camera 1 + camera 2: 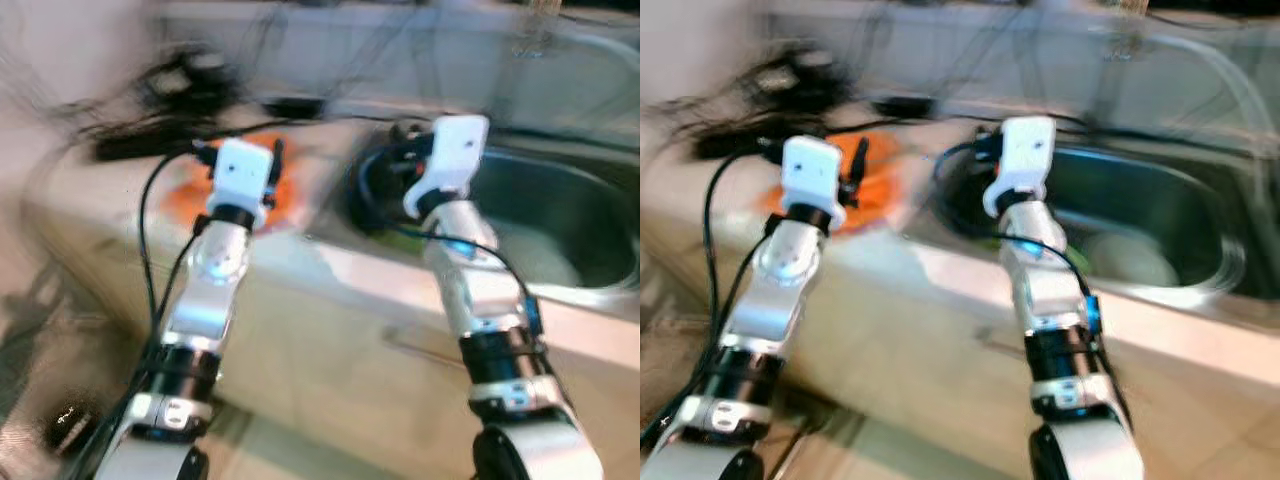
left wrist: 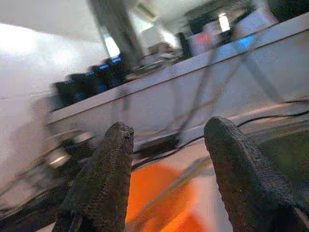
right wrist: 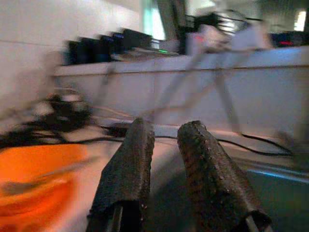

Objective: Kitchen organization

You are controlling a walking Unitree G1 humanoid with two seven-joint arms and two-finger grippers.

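In the head views (both blurred by motion) a pale kitchen counter point(image 1: 300, 300) is seen with a steel sink point(image 1: 560, 220) set into it on the robot's right and a tangle of dark cables point(image 1: 170, 100) along the back wall. An orange dish point(image 1: 180, 195) lies on the counter just left of the sink, and a pale round item point(image 1: 1130, 262), too smeared to identify, rests in the basin. Both silver arms are raised over the counter edge: the left gripper point(image 1: 268, 162) is held over the orange dish, the right gripper point(image 1: 405, 150) over the near left rim of the sink. In the left wrist view the left gripper point(image 2: 166, 169) is seen with its fingers point(image 2: 104, 179) spread well apart, nothing between them, the orange dish below and beyond. In the right wrist view the right gripper point(image 3: 161, 164) is seen with fingers point(image 3: 128, 169) close together, a narrow gap remaining and nothing pinched; the orange dish, with a thin utensil-like streak across it, lies to one side.
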